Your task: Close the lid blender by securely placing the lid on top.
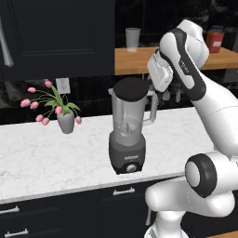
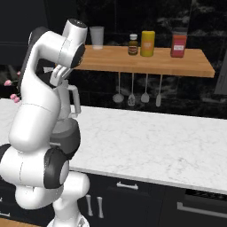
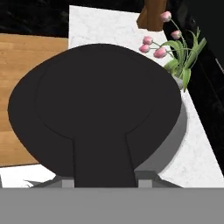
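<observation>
No readable labels. Tulips in a vase (image 1: 66, 122) stand left on the desk (image 1: 42, 153). Blender (image 1: 127, 139) stands mid-desk, lid (image 1: 132, 88) tilted over the jar mouth, tab toward the hand (image 1: 157, 79). Arm bends over from the right, hand beside the jar rim. Can't tell if it is grasping the tab. Shelf (image 2: 146, 62) holds a cup (image 2: 96, 37) and jars.
</observation>
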You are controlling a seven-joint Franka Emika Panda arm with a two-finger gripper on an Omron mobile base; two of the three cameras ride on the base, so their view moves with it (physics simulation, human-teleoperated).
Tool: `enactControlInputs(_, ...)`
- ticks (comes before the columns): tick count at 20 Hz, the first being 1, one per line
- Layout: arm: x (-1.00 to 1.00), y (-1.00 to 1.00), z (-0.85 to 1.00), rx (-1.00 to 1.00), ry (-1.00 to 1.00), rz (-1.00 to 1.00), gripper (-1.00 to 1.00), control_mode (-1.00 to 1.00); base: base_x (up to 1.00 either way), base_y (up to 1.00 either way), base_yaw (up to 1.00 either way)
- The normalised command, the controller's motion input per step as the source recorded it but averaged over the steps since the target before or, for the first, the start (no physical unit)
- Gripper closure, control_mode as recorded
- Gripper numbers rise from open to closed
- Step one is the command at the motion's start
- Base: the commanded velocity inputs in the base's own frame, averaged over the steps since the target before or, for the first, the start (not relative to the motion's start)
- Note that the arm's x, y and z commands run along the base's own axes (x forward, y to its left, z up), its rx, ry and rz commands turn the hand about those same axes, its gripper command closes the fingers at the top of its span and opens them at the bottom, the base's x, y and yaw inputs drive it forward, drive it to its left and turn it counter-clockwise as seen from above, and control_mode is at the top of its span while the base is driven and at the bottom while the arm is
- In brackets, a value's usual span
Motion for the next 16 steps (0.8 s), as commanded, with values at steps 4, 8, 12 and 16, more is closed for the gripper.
enactControlInputs(4,0.22,0.0,-0.09,0.0,0.0,-0.09,1.0,-1.0,0.0,0.0,0.0)
enactControlInputs(8,0.32,0.0,-0.05,0.0,0.0,-0.16,1.0,-1.0,0.0,0.0,0.0)
enactControlInputs(12,0.31,0.0,-0.08,0.0,0.0,-0.13,1.0,-1.0,0.0,0.0,0.0)
enactControlInputs(16,0.15,0.0,-0.07,0.0,0.0,-0.1,1.0,-1.0,0.0,0.0,0.0)
